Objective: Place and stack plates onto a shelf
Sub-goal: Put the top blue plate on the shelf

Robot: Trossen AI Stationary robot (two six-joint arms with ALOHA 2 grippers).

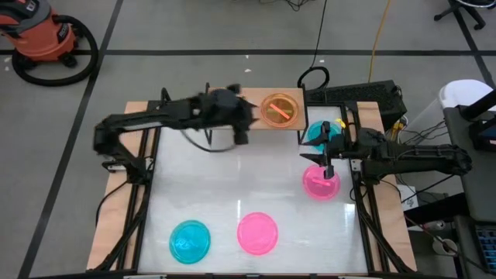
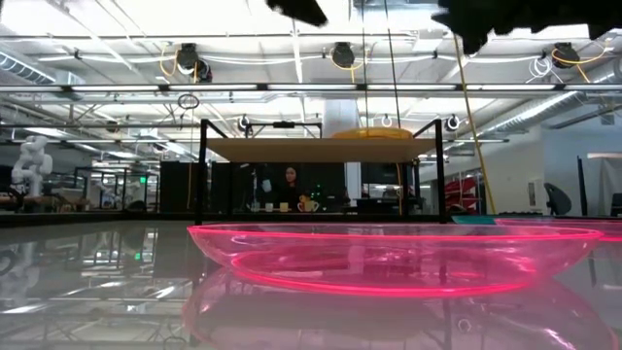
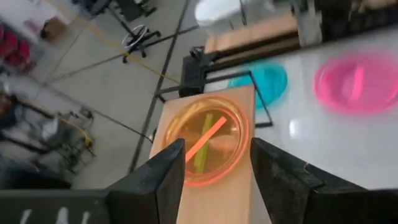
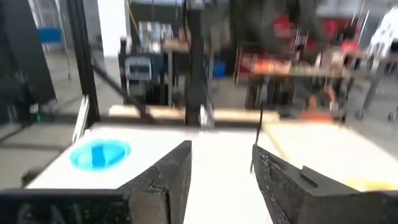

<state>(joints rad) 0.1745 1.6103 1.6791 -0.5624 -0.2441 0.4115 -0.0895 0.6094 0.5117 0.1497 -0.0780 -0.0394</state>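
My left gripper hangs spread and empty beside the shelf, where a glowing translucent orange plate sits. My right gripper, parted and empty, hovers above a pink plate.

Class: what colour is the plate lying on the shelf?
Orange. The plate on the shelf shows best in the left wrist view.

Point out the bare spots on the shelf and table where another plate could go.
The shelf is bare left of the orange plate, under the left gripper. The table's middle and left are open. Crowded: right edge, where the right gripper hovers over a pink plate.
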